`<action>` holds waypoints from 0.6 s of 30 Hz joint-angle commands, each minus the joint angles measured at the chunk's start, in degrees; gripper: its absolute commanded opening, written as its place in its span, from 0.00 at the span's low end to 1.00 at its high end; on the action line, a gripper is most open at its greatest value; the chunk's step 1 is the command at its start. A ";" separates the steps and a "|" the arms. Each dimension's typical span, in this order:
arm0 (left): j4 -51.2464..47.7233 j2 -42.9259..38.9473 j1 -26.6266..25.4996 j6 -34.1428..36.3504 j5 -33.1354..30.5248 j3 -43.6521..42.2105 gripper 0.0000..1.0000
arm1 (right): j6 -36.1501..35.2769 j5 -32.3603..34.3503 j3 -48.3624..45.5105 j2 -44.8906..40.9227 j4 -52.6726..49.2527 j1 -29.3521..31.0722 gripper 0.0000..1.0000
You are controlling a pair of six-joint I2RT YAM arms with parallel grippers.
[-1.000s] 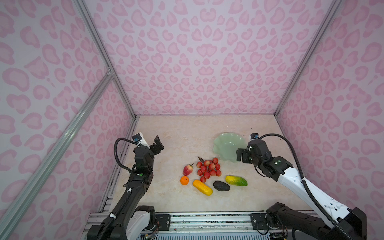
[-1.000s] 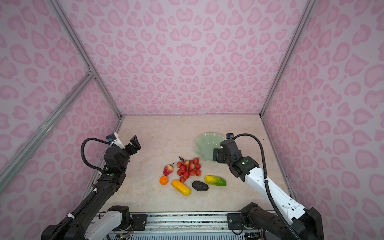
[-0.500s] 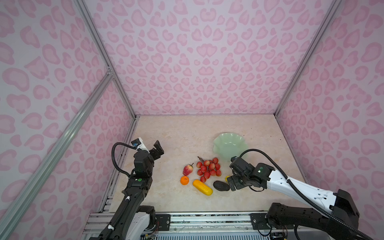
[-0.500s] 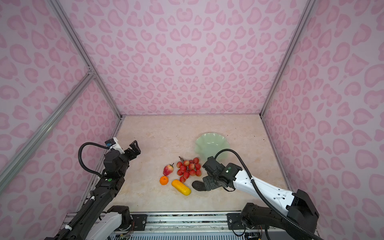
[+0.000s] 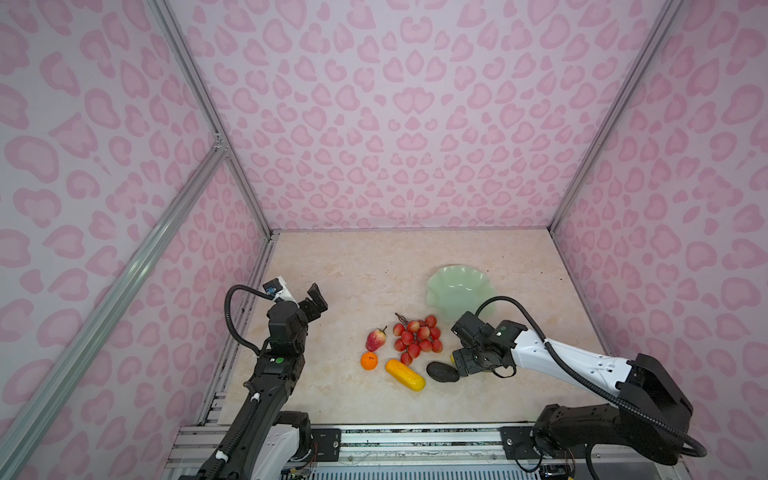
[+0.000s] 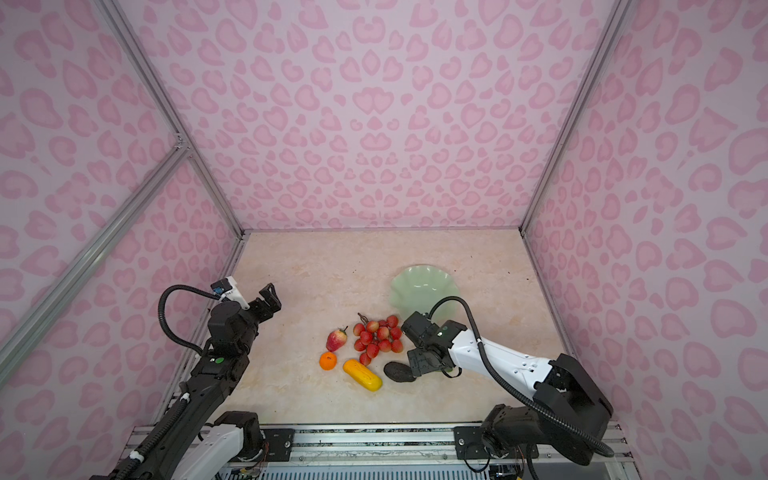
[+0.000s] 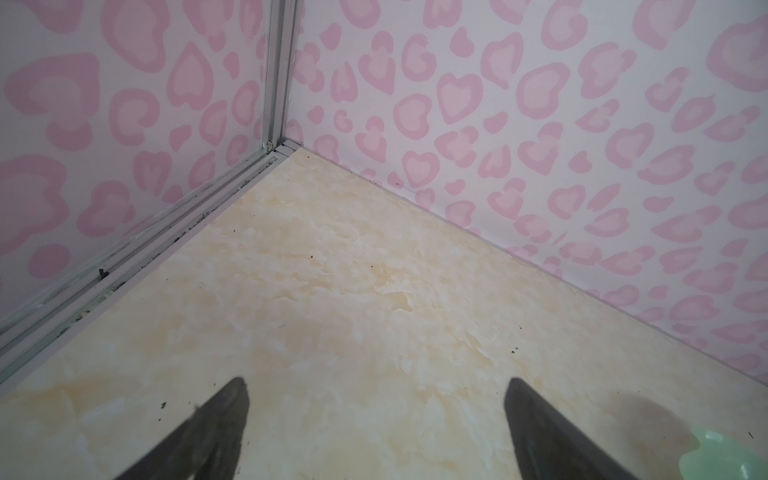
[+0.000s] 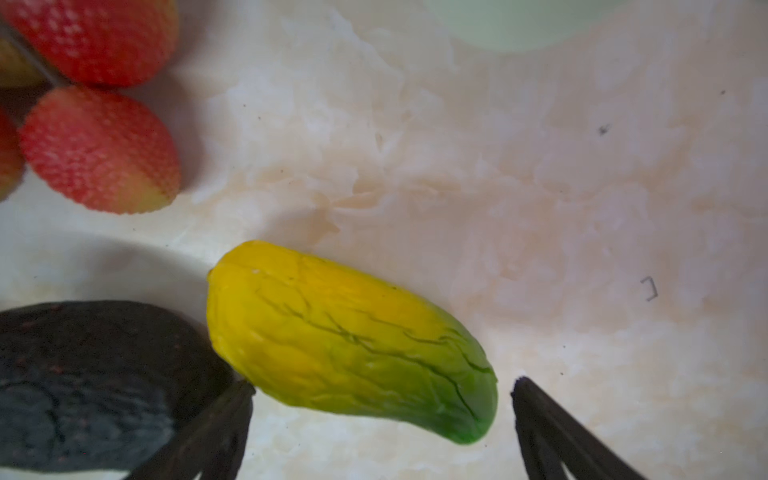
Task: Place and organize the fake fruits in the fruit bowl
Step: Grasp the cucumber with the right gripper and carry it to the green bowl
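Currently: first pick in hand, and none of the six fruits is in the bowl. The right gripper [image 8: 382, 384] sits low over the yellow-green mango-like fruit [image 8: 353, 345], jaws spread wide and straddling its green end; nothing is pinched. One fingertip [image 8: 237, 399] sits in the narrow gap where that fruit meets the black bumpy oval [image 8: 91, 382]; I cannot tell whether it touches either. The left gripper [image 7: 376, 380] hangs spread and empty over bare tabletop [image 7: 332, 291], well apart from the fruit.

The fruit bowl [image 5: 440, 279] stands empty, near the red bunch [image 5: 417, 338] on its far side. The strawberry-like fruit [image 5: 375, 339], small orange [image 5: 368, 360] and yellow-orange oblong [image 5: 405, 375] lie in a loose cluster to the left of the bunch.

Next move, my judgement: close across the mango's narrow width without trapping the black oval, then lift and carry it to the bowl.

Materials: the mango skin is smooth and dull with dark moulded veins, and tapered, so it may squirt out of a pinch. The bunch's berries are finely pebbled. The oval is rough and matte. The bowl is glossy pale mint with a scalloped rim. The tabletop is marble-patterned.
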 commanded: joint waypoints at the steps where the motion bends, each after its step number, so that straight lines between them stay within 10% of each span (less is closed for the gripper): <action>1: -0.06 -0.52 0.05 0.77 -0.93 0.45 0.97 | -1.73 1.17 -0.43 1.13 2.75 -1.63 0.96; 18: -2.21 -1.93 0.08 -0.45 -0.57 -0.55 0.97 | -3.24 -0.52 -2.87 1.88 8.73 -2.64 0.50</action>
